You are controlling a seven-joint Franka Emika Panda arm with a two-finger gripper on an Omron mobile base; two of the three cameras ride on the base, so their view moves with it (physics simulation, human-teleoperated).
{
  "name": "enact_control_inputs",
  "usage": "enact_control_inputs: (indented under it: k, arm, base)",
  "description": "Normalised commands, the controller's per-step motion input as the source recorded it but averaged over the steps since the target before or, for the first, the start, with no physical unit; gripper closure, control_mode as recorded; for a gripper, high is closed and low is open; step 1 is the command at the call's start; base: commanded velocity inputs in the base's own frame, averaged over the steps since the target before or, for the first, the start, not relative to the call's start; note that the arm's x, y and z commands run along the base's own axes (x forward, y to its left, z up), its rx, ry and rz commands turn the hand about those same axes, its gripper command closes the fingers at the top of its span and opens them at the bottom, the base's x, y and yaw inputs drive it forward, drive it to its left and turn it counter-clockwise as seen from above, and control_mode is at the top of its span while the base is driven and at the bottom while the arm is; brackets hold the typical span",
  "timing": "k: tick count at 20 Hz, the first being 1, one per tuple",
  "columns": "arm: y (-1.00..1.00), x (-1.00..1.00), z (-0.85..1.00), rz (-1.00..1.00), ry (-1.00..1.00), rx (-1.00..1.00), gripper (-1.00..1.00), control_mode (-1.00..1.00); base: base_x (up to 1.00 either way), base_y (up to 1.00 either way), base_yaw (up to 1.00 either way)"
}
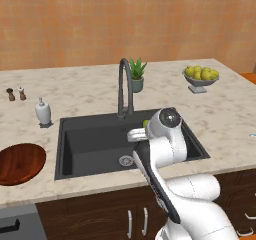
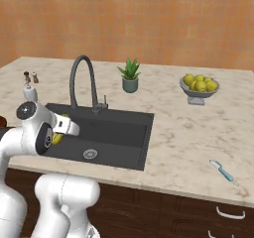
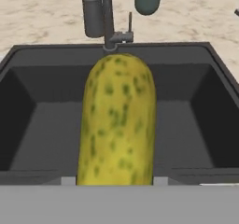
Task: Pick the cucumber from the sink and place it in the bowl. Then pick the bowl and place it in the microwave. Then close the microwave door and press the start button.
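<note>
The speckled yellow-green cucumber (image 3: 117,125) stands lengthwise in the hand view, with my gripper (image 3: 115,181) shut on its lower end. It hangs above the dark grey sink (image 3: 46,125), clear of the basin floor. In the left base view a bit of the cucumber (image 1: 145,123) peeks out behind my wrist over the sink (image 1: 95,144). The right base view shows the cucumber (image 2: 58,138) beside my hand at the left end of the sink (image 2: 119,128). The reddish-brown wooden bowl (image 1: 20,163) rests on the counter left of the sink. The microwave is out of view.
A tall dark faucet (image 1: 124,86) arches over the back of the sink, with a potted plant (image 1: 137,75) behind it. A grey pedestal bowl of fruits (image 1: 201,76) stands at the back right. A soap dispenser (image 1: 43,112) and two shakers (image 1: 16,94) stand at the left. A blue-handled tool (image 2: 224,171) lies on the right counter.
</note>
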Motion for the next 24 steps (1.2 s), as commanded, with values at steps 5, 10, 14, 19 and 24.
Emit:
enact_control_inputs:
  k: [5, 10, 14, 19, 24]
  arm:
    - [0.99, -0.06, 0.0, 0.13, -0.01, -0.1, 1.0, -1.0]
    - [1.0, 0.45, 0.0, 0.16, 0.08, 0.0, 1.0, -1.0]
    - [1.0, 0.56, 0.0, 0.22, 0.14, 0.0, 1.0, -1.0]
    - [1.0, 0.4, 0.0, 0.27, 0.12, -0.01, 1.0, -1.0]
    - [1.0, 0.14, 0.0, 0.21, 0.09, -0.08, 1.0, -1.0]
  base:
    - [0.0, 0.0, 0.0]
    - [0.0, 0.0, 0.0]
    - [0.0, 0.0, 0.0]
    - [0.0, 0.0, 0.0]
    - [0.0, 0.0, 0.0]
